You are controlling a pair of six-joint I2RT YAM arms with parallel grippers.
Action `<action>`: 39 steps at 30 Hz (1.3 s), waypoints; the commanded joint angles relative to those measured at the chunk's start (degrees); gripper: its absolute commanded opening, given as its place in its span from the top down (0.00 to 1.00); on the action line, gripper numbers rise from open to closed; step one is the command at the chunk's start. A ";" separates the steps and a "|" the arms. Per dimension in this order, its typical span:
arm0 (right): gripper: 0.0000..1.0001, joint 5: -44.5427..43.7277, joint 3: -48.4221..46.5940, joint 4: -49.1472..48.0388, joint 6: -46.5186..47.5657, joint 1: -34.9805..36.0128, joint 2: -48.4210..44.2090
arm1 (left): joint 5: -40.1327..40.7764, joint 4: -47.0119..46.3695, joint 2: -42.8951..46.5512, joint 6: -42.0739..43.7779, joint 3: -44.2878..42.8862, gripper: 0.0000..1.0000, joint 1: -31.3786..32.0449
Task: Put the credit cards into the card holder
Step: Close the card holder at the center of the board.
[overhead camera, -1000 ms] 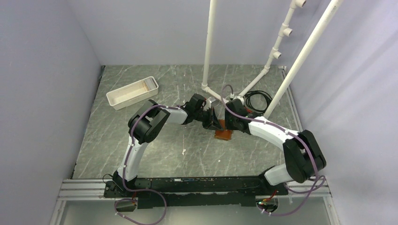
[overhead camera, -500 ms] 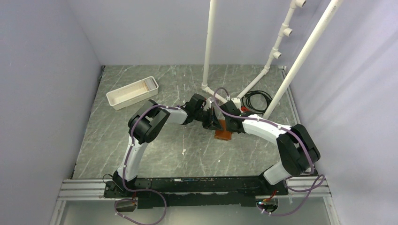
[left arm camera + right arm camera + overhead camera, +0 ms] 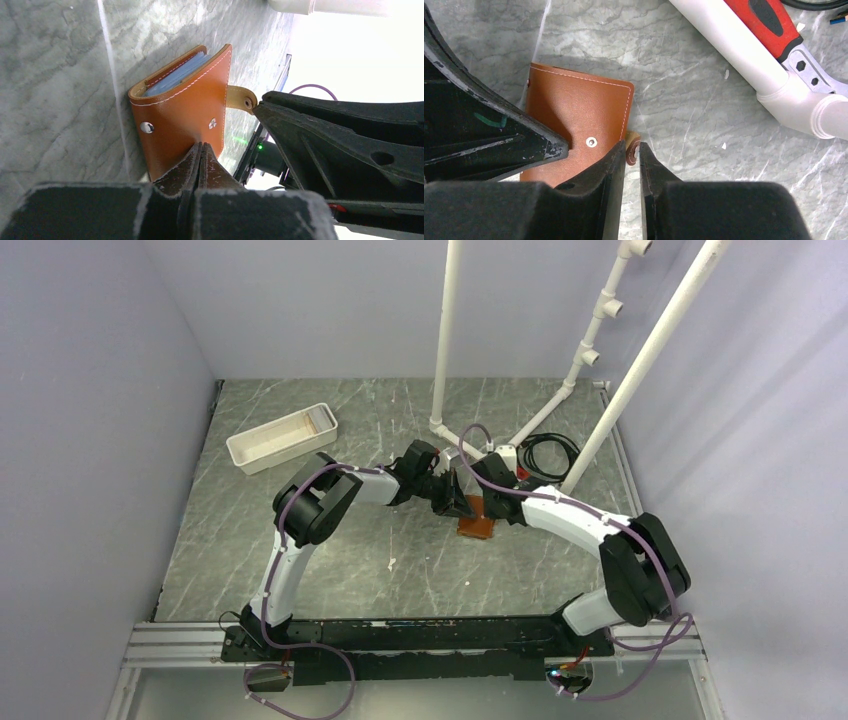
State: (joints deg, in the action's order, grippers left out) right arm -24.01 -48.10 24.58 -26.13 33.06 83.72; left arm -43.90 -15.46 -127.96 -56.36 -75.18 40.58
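Fastening seems to be the step in hand — the credit cards (image 3: pixel 176 74) are already sitting inside the card holder (image 3: pixel 180 112), their pale blue edges showing between the folded brown leather covers. The holder is lying on the marbled tabletop (image 3: pixel 704 125) near its middle, between the two arms. The left gripper (image 3: pixel 201 148) is fully closed with nothing between its fingers, its joined tips pressing on the top cover close to a metal snap stud (image 3: pixel 212 123). The right gripper (image 3: pixel 632 151) is at the tan strap tab (image 3: pixel 632 149), its jaws still partly open and not yet gripping it. Next, I judge, the tab is needing to be folded over and pressed onto a stud while the left tips are pinning the case — a slip there could be letting the cover spring open.
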 commanded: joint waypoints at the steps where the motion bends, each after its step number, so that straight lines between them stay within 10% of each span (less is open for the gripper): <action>1: 0.82 -1.30 -0.93 0.88 -0.33 0.18 -2.81 | 3.72 3.46 0.12 2.83 1.60 1.00 0.95; 15: 0.59 2.15 -2.78 -1.71 2.09 0.52 2.10 | 3.26 2.72 -0.09 2.40 1.82 1.00 0.98; 39: 0.64 -5.09 -6.72 2.09 2.39 4.56 6.97 | 2.93 1.96 0.21 2.22 2.72 1.00 0.99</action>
State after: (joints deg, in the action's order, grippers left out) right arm -25.82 -52.66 25.47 -23.57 37.50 90.74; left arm -43.92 -16.97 -127.87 -56.40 -74.41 40.58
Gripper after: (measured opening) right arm 0.369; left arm 0.020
